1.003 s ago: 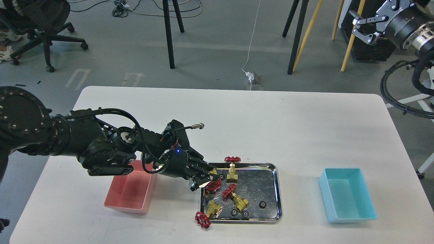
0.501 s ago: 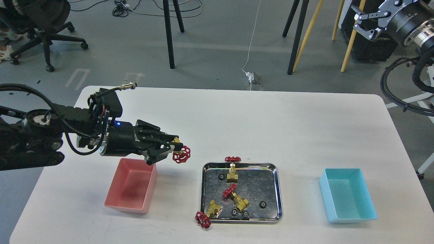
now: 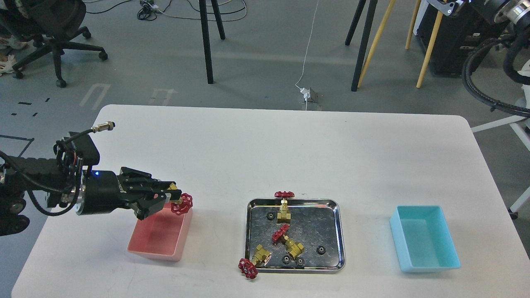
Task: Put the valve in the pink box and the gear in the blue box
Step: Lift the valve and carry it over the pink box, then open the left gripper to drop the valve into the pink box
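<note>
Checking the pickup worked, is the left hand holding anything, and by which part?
Yes: the left hand holds a valve by its brass body, red handwheel sticking out.

table [image 3: 290,149]: white | pink box [image 3: 143,244] left | steel tray [image 3: 340,231] centre | blue box [image 3: 430,263] right

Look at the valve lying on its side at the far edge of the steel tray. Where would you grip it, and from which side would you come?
Grip the valve by its brass body, just beside the red handwheel, coming down from above and slightly from the left. It lies on its side with its wheel over the tray's far rim, so the stem is exposed. A gear lies close on its left, so the hand probably needs narrow-set fingers. The steel tray rim sits low.
</note>
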